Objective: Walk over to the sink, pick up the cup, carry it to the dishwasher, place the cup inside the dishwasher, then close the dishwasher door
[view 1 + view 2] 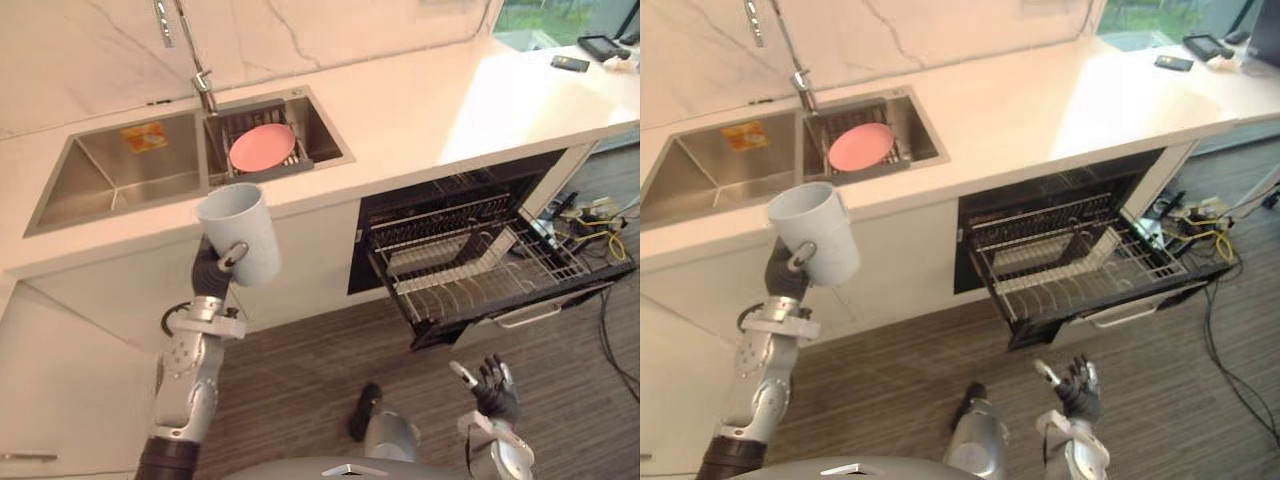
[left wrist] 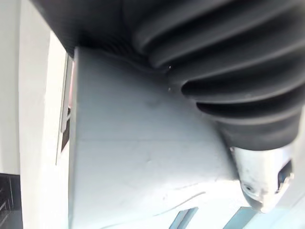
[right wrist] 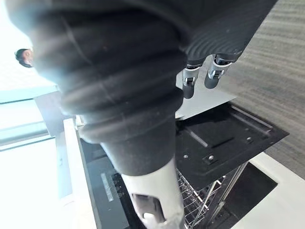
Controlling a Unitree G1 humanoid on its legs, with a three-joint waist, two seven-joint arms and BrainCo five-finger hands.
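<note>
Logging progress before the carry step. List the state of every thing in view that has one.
cup: held in the air, mouth up.
left hand: shut on the cup.
right hand: open, empty.
dishwasher door: open, folded down.
dishwasher rack: pulled out, no dishes visible in it.
pink plate: lying in the right basin of the sink.

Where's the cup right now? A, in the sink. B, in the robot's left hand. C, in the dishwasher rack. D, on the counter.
B: the left hand is curled round the cup, holding it up in the air.
</note>
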